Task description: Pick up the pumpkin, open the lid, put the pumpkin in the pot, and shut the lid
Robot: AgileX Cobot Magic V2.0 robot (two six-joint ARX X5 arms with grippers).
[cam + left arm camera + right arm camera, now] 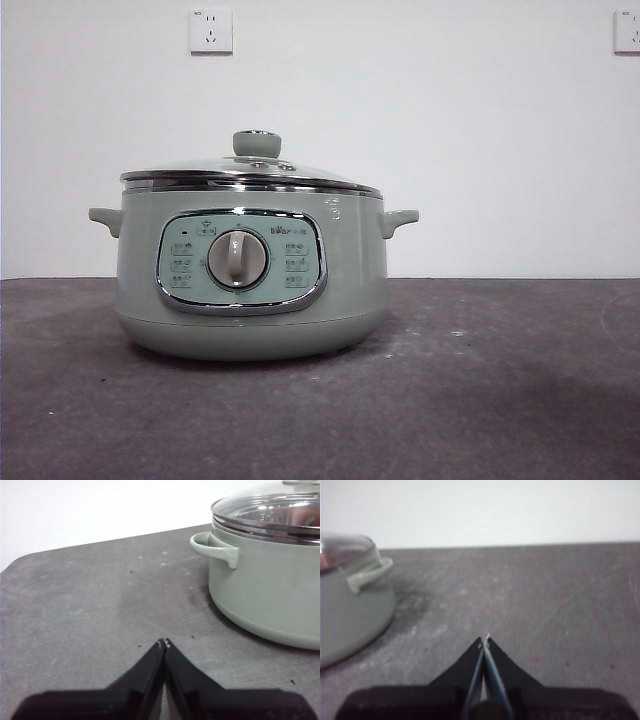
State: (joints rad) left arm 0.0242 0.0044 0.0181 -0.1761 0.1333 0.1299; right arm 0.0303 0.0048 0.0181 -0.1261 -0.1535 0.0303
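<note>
The pale green pot (340,290) stands on the grey table left of the middle, its dial facing me. The glass lid (200,168) with its green knob (257,143) sits shut on the pot. In the left wrist view, a red-orange shape with a green bit, the pumpkin (306,519), shows through the lid (265,507), inside the pot (265,595). My left gripper (164,641) is shut and empty, low over the table beside the pot. My right gripper (484,639) is shut and empty, beside the pot's (345,615) other handle. Neither arm shows in the front view.
The dark grey table (500,380) stretches around the pot. A white wall stands behind it, with one socket (211,30) above the pot and another (628,30) at the far right.
</note>
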